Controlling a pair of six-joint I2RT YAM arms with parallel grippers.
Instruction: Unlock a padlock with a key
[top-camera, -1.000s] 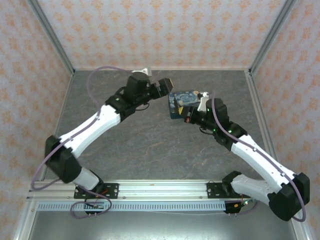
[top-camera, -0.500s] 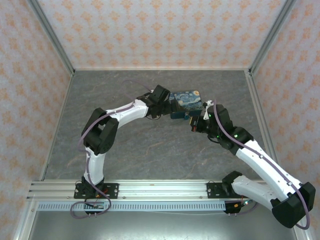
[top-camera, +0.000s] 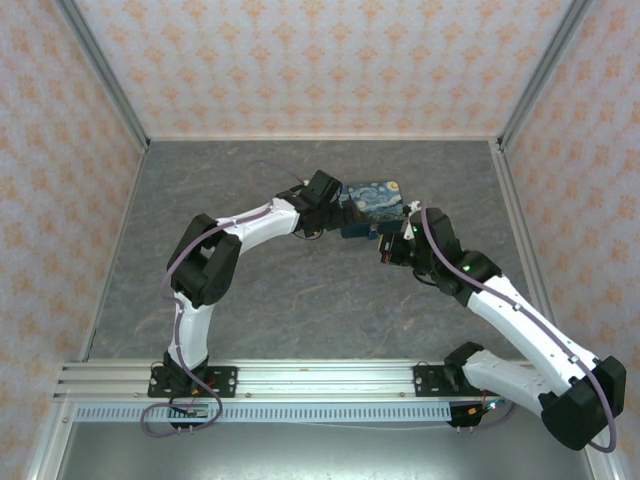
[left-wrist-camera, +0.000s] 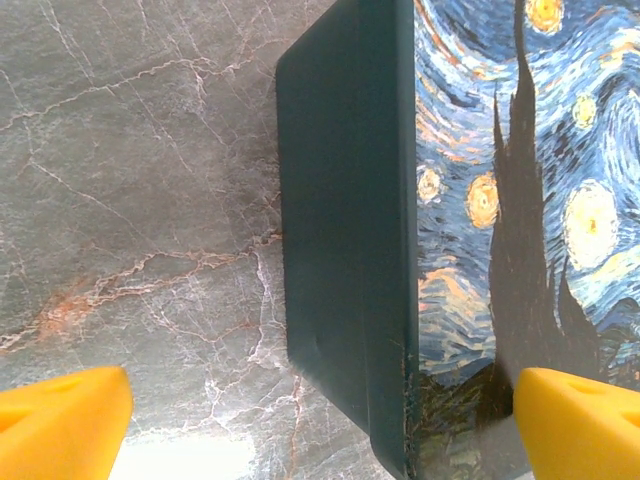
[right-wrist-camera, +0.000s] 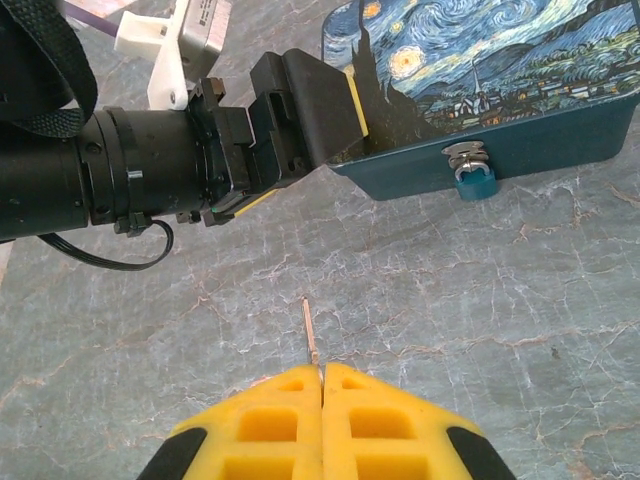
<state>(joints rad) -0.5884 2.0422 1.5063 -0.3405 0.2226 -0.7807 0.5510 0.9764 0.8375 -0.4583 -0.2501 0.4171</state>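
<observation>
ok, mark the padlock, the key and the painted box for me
padlock (right-wrist-camera: 471, 178), right wrist view, on its teal body below the shackle.
key (right-wrist-camera: 310, 332), right wrist view, midway along its thin metal shaft.
box (right-wrist-camera: 520, 60), right wrist view, on the painted lid.

You are looking into a robotics lab cell, not a lived-in room. Bare aluminium posts (top-camera: 100, 75) are framing a small booth, and panels (top-camera: 300, 60) printed in a repeating orange-and-cream pattern are standing in as its walls. A grey marble-look sheet (top-camera: 300, 300) is serving as the table top. A slotted metal rail (top-camera: 320, 378) at its near edge is carrying the bases of a left arm (top-camera: 250, 225) and a right arm (top-camera: 520, 320), both white and black.
</observation>
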